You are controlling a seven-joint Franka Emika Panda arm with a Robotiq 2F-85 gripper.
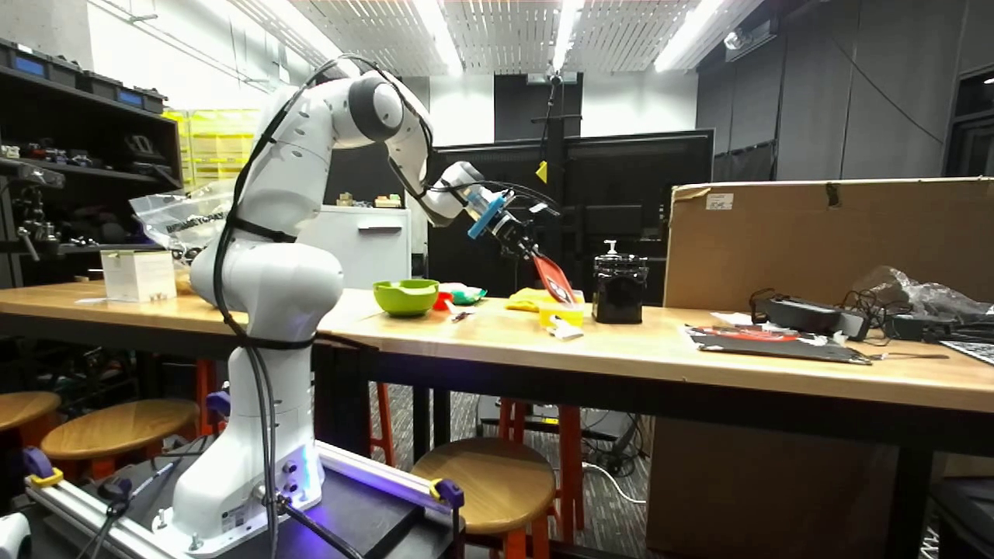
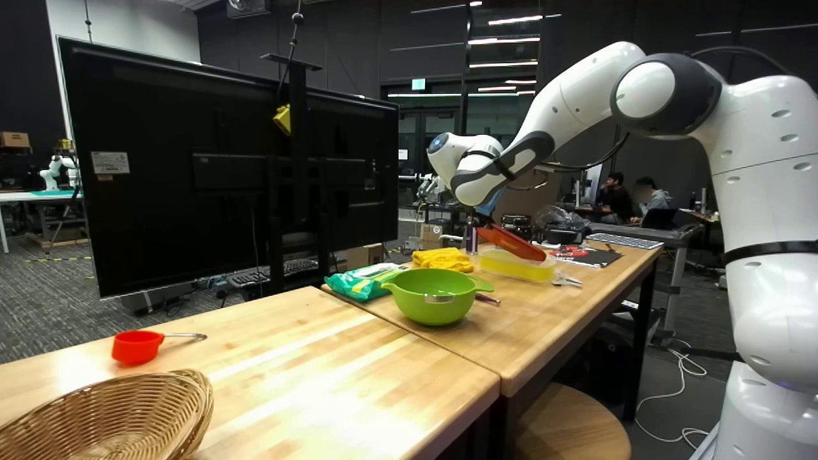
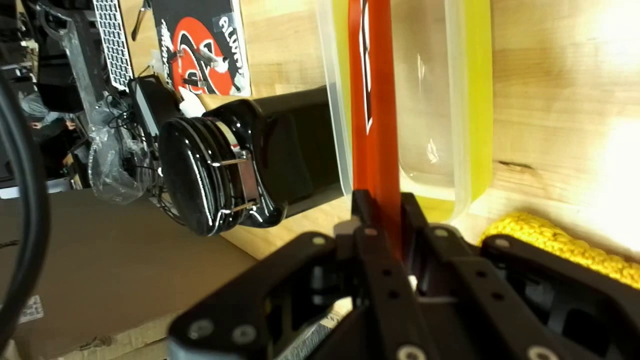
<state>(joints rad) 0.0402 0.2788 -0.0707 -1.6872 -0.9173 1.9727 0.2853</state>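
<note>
Over yellow container (image 3: 480,100) beside black canister (image 3: 300,155), grips flat red item (image 3: 382,125) by upper end between fingers (image 3: 414,212), presumably to leave lower end exposed.

White arm (image 1: 291,171), charcoal joint ring (image 2: 696,92), black cables (image 1: 231,227) (strapped on), blue wrist block (image 1: 486,215), black fingers (image 3: 376,256)

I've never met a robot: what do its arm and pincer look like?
The arm is white and rounded, with dark joint rings and strapped-on black cables. A blue piece sits near the black pincer, built of flat, bolted bars.
</note>
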